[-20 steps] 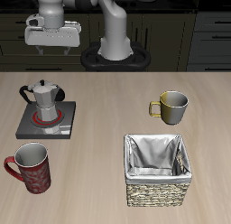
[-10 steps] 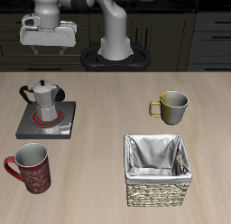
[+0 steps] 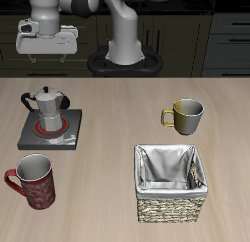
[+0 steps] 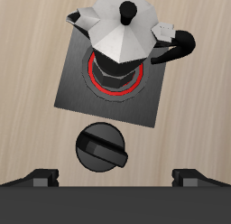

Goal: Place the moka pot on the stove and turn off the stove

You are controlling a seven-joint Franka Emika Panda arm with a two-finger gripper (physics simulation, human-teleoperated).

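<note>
On the stove [image 3: 49, 130], moka pot [image 3: 44, 107] seated over a glowing red ring.

High above the surface, the gripper [image 3: 49, 57] hangs empty, its fingers [image 4: 42, 176] spread wide, looking straight down on the black knob [image 4: 100, 146]. That placement suits the remaining step: with the pot resting on the burner, turning the knob off is what seems left.

I see an olive-metal mug [image 3: 185, 114] with a yellow handle standing upright on the table [image 3: 107, 178]; nearer the front edge, a lined wicker basket [image 3: 172, 182]. A red mug [image 3: 32, 181] stands upright near the front edge, well apart from the basket.
</note>
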